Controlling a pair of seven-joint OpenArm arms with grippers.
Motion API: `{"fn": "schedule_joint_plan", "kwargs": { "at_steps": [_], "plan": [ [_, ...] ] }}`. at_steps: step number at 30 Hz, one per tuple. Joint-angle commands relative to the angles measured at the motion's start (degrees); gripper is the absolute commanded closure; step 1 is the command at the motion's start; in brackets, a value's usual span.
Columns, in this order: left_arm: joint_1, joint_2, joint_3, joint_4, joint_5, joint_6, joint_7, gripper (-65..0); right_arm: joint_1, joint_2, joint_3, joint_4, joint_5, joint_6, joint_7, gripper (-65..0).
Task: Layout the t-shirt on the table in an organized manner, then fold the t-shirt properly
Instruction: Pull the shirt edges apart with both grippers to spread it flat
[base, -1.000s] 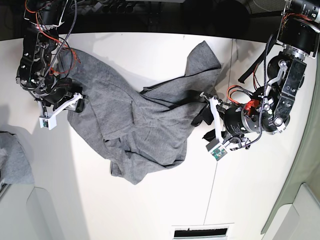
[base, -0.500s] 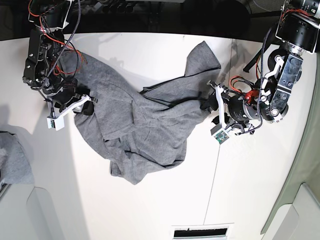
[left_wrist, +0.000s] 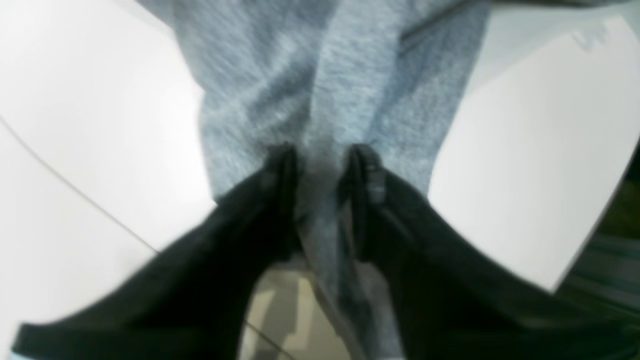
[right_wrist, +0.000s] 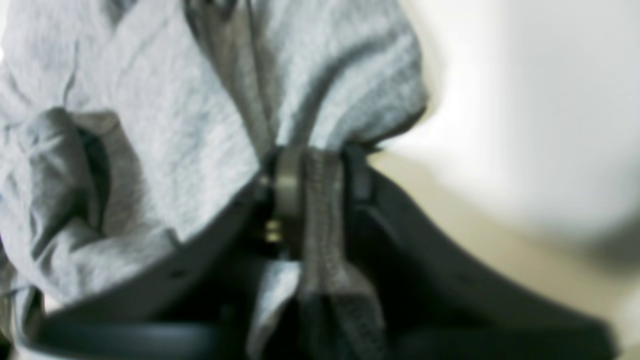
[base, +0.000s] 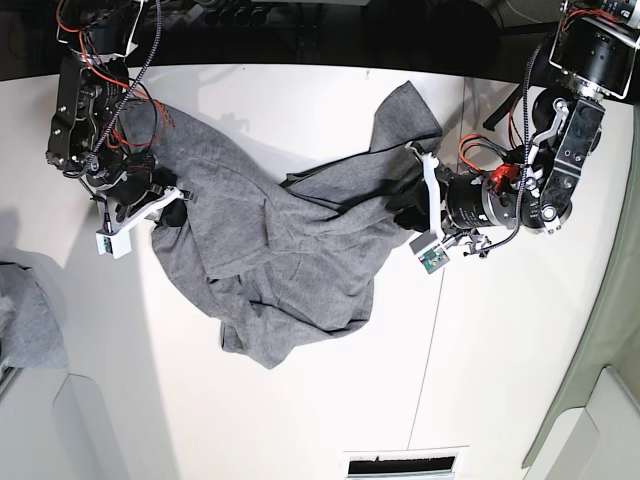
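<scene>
Crumpled across the middle of the white table (base: 300, 400), the grey t-shirt (base: 290, 250) lies bunched between our two arms, one flap reaching toward twelve o'clock and a heaped fold sagging toward six. At the nine o'clock edge of the cloth in the base view, our right gripper (base: 165, 212) bites the fabric; its wrist camera shows the black jaws drawn narrow with a ridge of grey cloth (right_wrist: 320, 200) pinched between them, the rest of the shirt billowing up and to the left. At the three o'clock edge, our left gripper (base: 410, 210) meets the shirt too; in its wrist view a strip of grey cloth (left_wrist: 320, 200) runs down between the two black fingers (left_wrist: 280, 170), which stand close on either side of it, though the blur keeps us from saying whether they press it tight. A thin dark seam (base: 432, 330) crosses the tabletop below that gripper. A smaller bunch of grey cloth (base: 28, 325) sits apart at the far nine o'clock edge of the base view.
</scene>
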Motion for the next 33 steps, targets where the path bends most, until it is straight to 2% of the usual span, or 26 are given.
{"fn": "schedule_joint_plan", "kwargs": {
  "at_steps": [1, 4, 9, 12, 14, 20, 24, 26, 28, 33],
  "plan": [
    [-1.07, -0.48, -0.35, 0.81, 0.09, 0.02, -1.77, -13.0, 0.39, 0.2, -0.09, 0.28, -0.39, 0.24, -0.63, -1.7],
    [-1.05, -0.46, -0.35, 0.79, 2.1, -0.02, -2.34, 0.0, 0.39, 0.2, -0.09, 0.28, -0.46, 0.26, 1.14, 0.0],
    [-1.68, -0.52, -0.35, 0.81, 7.32, 0.33, -2.32, 0.0, 1.44, 0.39, 0.02, 0.28, -0.48, 0.48, 2.08, 0.0],
    [-3.45, -2.1, -0.35, 0.81, 8.37, 4.22, -2.27, 0.0, 2.71, 1.49, 0.02, 0.59, -0.39, 0.68, 2.12, 0.0],
    [-4.81, -3.87, -0.35, 0.83, 8.39, 5.49, -2.29, 0.0, 3.65, 2.43, 0.02, 0.9, -0.42, 0.66, 1.92, 0.0],
    [-10.78, -10.97, -0.37, 2.86, 6.21, 5.81, -2.32, 0.0, 4.22, 4.09, 0.07, 1.97, 1.14, 0.68, 1.66, 0.0],
    [-16.31, -13.46, -0.37, 6.8, 4.72, 5.55, -1.57, 0.0, 4.15, 3.96, 0.07, 1.97, 1.92, 0.85, 1.49, 0.0],
    [-18.53, -14.47, -0.37, 9.25, 2.43, 5.55, 0.7, 0.0, 4.15, 4.0, 0.07, 1.97, 3.54, 3.04, 1.18, 0.0],
    [-19.76, -15.91, -0.37, 11.61, 0.55, 5.57, 2.86, 0.0, 4.15, 3.98, 0.07, 1.97, 3.93, 3.72, 1.05, 0.0],
    [-19.96, -22.93, -0.42, 19.15, 0.52, 5.9, 3.37, 0.0, 4.17, 4.57, 1.33, 1.97, 3.65, 3.67, 1.29, 0.0]
  ]
}}
